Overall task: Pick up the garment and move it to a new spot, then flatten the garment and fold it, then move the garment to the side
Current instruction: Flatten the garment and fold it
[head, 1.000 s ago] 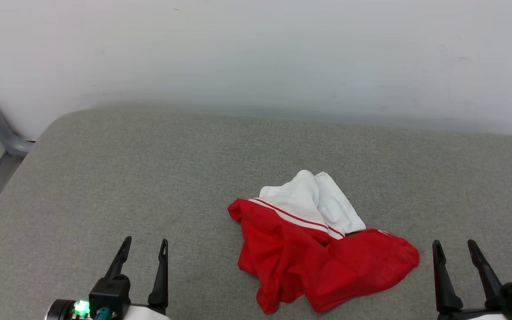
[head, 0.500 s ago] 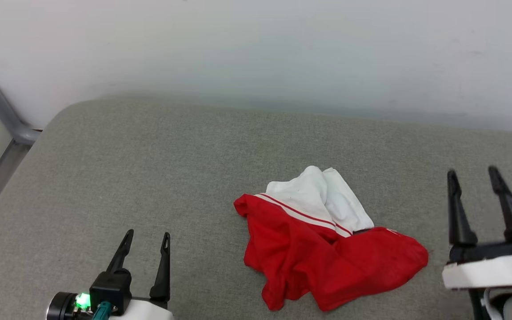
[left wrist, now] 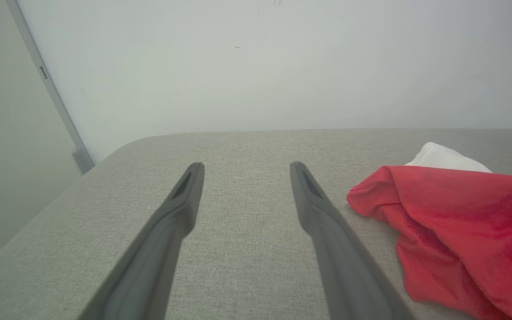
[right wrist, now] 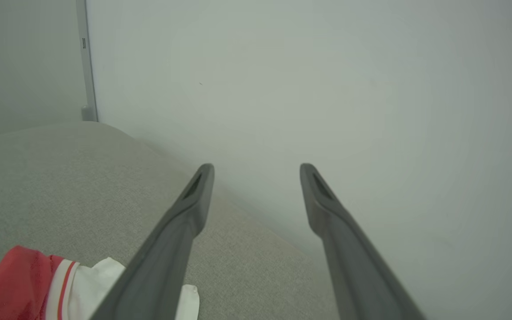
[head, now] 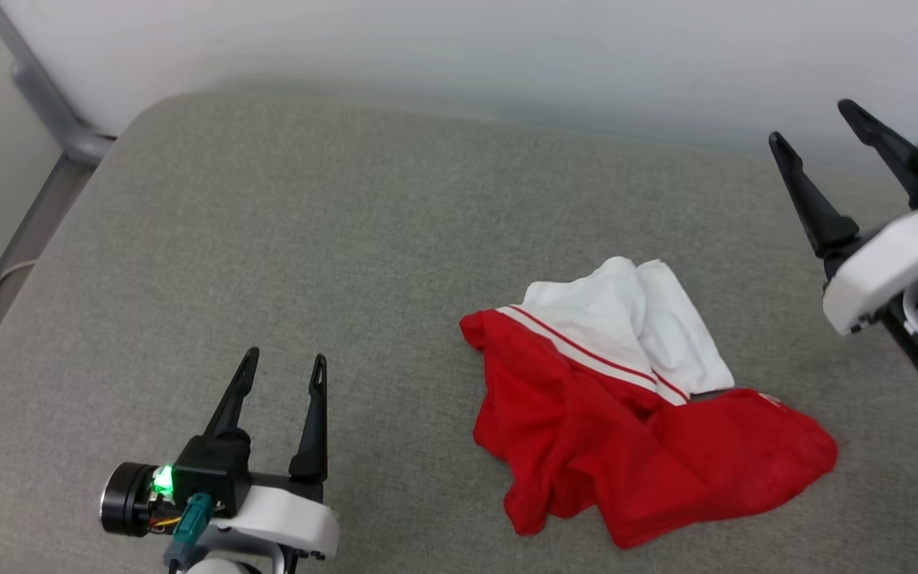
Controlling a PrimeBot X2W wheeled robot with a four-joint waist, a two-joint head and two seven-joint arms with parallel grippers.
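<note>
While the left pincer [head: 285, 356] and right pincer [head: 810, 121] are spread wide, holding nothing, the shirt [head: 634, 430] lies bunched between them, touching neither. Pinching one loose fold could let it slip.

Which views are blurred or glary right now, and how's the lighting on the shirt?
Head view: flat, diffuse light, no glare, faint shadow under the garment; the right gripper is smeared at the frame edge. Left wrist view: the left gripper goes soft near the lens, the grey cushion weave is sharp. Right wrist view: softest overall, garment hazy in the corner.
</note>
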